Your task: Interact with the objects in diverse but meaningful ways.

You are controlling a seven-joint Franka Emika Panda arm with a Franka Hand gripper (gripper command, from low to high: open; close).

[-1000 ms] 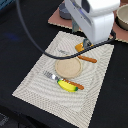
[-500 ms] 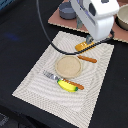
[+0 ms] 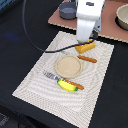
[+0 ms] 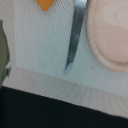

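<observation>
A Franka arm hangs over the far edge of a striped placemat [image 3: 35, 85], its claw [image 3: 83, 44] poised low beside a golden loaf [image 3: 86, 47] that lies just under and beside it; the claw is spread, not pinching the loaf, though the arm's white body hides the tips in the exterior view. Just nearer the camera than the claw lies a knife's brown handle [image 3: 87, 59], touching or nearly touching the rim of a round wooden plate [image 3: 68, 66] set at the mat's middle, as if laid out for a meal. Well apart from the claw, toward the mat's near side, a banana [image 3: 66, 86] rests against the red-brown handle of a fork [image 3: 50, 76]. Beyond the claw, on a brown board, stand a grey pot [image 3: 67, 10] and a pale bowl [image 3: 122, 16]. The wrist view shows a metal blade [image 4: 75, 37] on the mat, next to the plate's curved edge [image 4: 112, 35], with the mat's border and dark table [image 4: 60, 110] close by. Judging by the layout, the loaf sits at the mat's edge with open table around, giving room to lift clear; the knife and plate crowd the nearer side.
</observation>
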